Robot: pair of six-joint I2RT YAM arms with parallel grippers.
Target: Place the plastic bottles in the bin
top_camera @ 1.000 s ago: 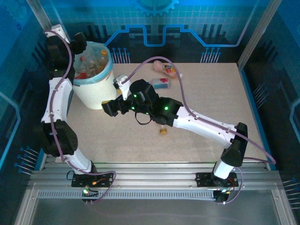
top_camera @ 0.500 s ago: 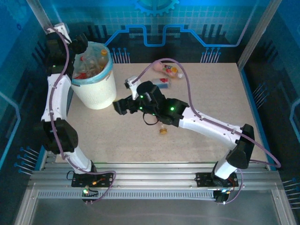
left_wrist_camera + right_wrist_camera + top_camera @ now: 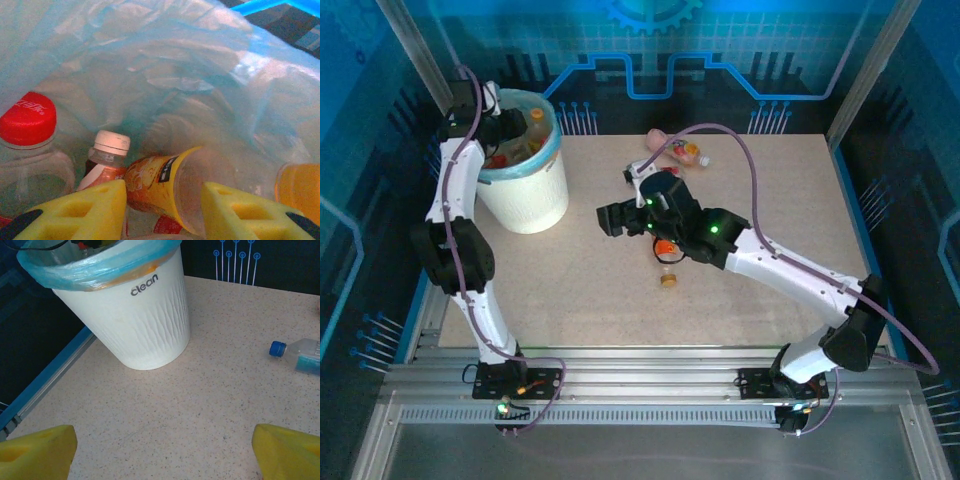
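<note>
Bottles [image 3: 525,140] were mostly in the bin [image 3: 530,200] already. The left wrist view looked down into the blue liner [image 3: 150,75] at a red-capped one [image 3: 27,120], a white-capped one [image 3: 111,144] and an orange-labelled one [image 3: 160,182] lying on its side. The left gripper [image 3: 506,124] had swung in from the far-left side of the rim, where it sat a second ago, and hung right over the bin's mouth. Its yellow pads [image 3: 85,210] stood apart with nothing pinched, and the orange-labelled one lay below the gap. The right gripper [image 3: 607,219] had backed off to the right, from just beside the bin wall to well clear of it, over bare table [image 3: 570,290]. Its own pads were spread wide too, with nothing between them. Still out on the table were a blue-capped bottle [image 3: 298,353] to the right of the bin and a pink one [image 3: 658,139] near the far edge, same spots as before. Another bottle's orange cap [image 3: 668,279] poked out from under the right arm.
</note>
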